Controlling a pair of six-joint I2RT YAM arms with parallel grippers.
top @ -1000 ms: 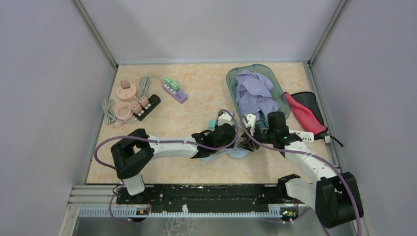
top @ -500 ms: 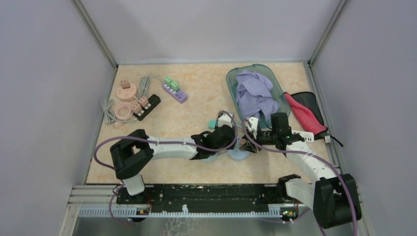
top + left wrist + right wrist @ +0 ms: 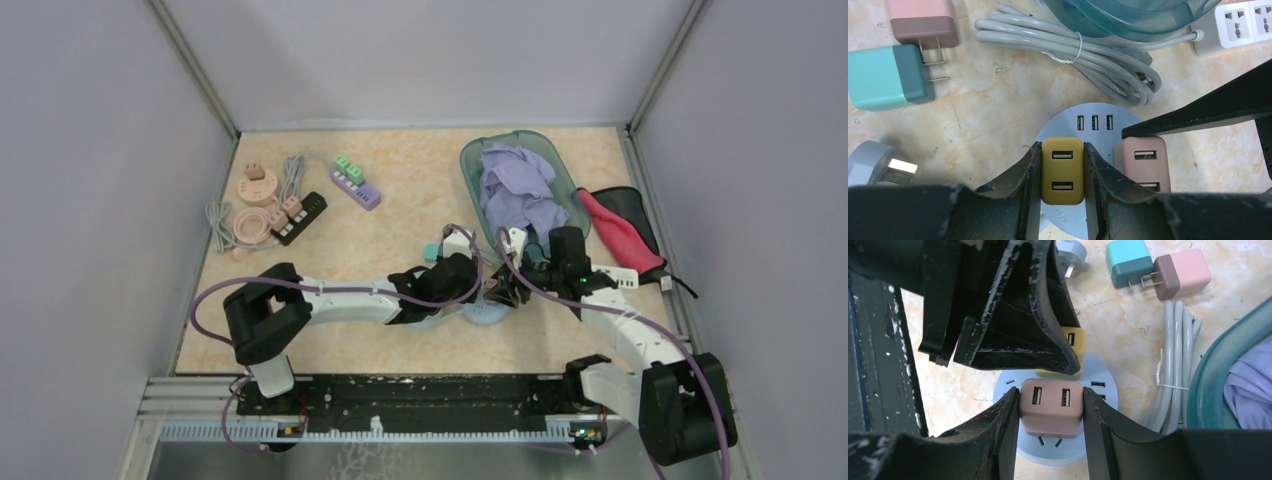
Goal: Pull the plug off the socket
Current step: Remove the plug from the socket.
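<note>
The flat beige stone-look table (image 3: 400, 210) is holding everything. The round pale blue plastic socket (image 3: 1125, 117) is sitting near the front middle of it.

Behind the socket and to its right, the see-through teal plastic tub (image 3: 467, 165) is holding a crumpled purple cloth (image 3: 515, 185).

The two arms are meeting right over the socket. The left gripper (image 3: 1062, 146) is coming in from the socket's left side. Its two black fingers are squeezing tight on the square yellow plastic plug (image 3: 1062, 171). That plug is sitting on top of the socket. The right gripper (image 3: 1051, 392) is coming in from the socket's right side. Its fingers are squeezing tight on the square pink plastic plug (image 3: 1051, 407). That plug is sitting on the socket too, just beside the yellow one.

A tied bundle of grey cord (image 3: 1073, 50) is lying between the socket and the tub. A white plastic power strip (image 3: 1233, 25) is poking in near the tub.

Three loose plugs are lying on the table near the socket. They are a teal block plug (image 3: 888, 77), a pink and brown block plug (image 3: 923, 20) and a round grey plug (image 3: 878, 165).
</note>
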